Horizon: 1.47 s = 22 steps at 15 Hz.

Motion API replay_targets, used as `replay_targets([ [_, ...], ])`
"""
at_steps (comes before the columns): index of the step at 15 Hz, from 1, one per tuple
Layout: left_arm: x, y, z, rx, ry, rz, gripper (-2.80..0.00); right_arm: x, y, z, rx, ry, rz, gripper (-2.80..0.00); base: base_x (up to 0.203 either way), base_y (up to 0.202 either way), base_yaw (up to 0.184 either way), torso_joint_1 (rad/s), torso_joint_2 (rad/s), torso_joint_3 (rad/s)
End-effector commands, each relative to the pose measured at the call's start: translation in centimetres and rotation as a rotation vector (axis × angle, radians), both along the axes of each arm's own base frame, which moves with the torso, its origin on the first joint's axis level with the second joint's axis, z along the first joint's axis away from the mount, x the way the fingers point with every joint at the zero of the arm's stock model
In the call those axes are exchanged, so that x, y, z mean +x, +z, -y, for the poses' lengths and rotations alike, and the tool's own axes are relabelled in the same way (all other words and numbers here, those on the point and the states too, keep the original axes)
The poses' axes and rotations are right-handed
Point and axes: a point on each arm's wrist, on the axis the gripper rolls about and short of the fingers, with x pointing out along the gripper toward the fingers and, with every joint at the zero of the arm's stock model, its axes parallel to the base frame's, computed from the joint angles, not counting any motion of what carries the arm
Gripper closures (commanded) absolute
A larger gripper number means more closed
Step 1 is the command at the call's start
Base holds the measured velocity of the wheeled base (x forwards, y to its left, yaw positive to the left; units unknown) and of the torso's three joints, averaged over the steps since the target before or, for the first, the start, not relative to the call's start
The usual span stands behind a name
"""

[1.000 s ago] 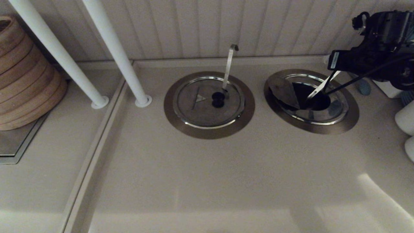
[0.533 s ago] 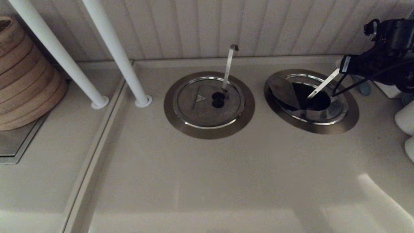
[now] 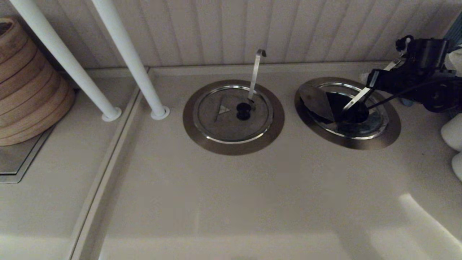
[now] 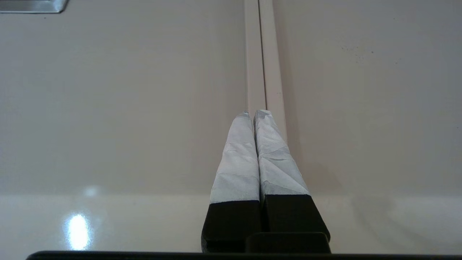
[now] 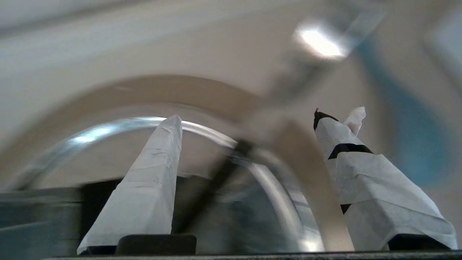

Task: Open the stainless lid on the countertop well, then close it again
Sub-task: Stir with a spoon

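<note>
The countertop well [image 3: 361, 143] lies at the right, its steel collar wide and flat. On the stainless lid [image 3: 366, 126] the wedge flap [image 3: 317, 102] is tipped up at the left, baring the dark cavity [image 3: 339, 103]. A straight flat-ended handle [image 3: 358, 98] leans out of the opening. My right gripper [image 3: 373, 77] is open at the well's far right rim, close to the handle's upper end. In the right wrist view the right gripper [image 5: 258, 119] straddles the blurred handle [image 5: 317, 41] above the lid's rim [image 5: 126, 122]; I cannot tell whether they touch. My left gripper [image 4: 252, 113] is shut and empty over a counter seam.
A second closed round lid [image 3: 223, 119] with a hook-tipped handle [image 3: 256, 70] sits left of the well. Two white poles [image 3: 144, 83] stand further left, beside stacked bamboo steamers [image 3: 25, 86]. White containers [image 3: 453, 133] crowd the right edge, and the panelled wall runs close behind.
The right gripper drew back to the right, then returned left and lower beside the handle's top. The flap has stayed tipped up. The left arm has not moved.
</note>
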Motion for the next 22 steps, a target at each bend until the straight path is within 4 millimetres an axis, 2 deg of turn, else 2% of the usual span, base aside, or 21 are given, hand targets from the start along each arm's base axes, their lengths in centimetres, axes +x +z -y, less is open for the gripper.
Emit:
replay_targets([
  [1,0.0,0.0,0.0,-0.001,0.001,0.0,0.0,1.0,-1.0,0.5,0.004,0.009,0.02,-2.8,0.0,0.0,0.0,0.0,0.0,0.0],
  [4,0.0,0.0,0.0,-0.001,0.001,0.0,0.0,1.2,-0.3,0.4,-0.002,0.014,0.087,-2.8,0.0,0.0,0.0,0.0,0.0,0.0],
  [13,0.0,0.0,0.0,-0.001,0.001,0.001,0.0,4.0,-1.5,-0.3,-0.009,0.027,0.105,-2.8,0.0,0.0,0.0,0.0,0.0,0.0],
  [18,0.0,0.0,0.0,-0.001,0.001,0.001,0.0,4.0,-1.4,-0.5,-0.011,0.012,0.103,-2.8,0.0,0.0,0.0,0.0,0.0,0.0],
  [22,0.0,0.0,0.0,-0.001,0.001,0.0,0.0,3.2,-0.5,-0.5,-0.016,-0.006,0.116,-2.8,0.0,0.0,0.0,0.0,0.0,0.0],
])
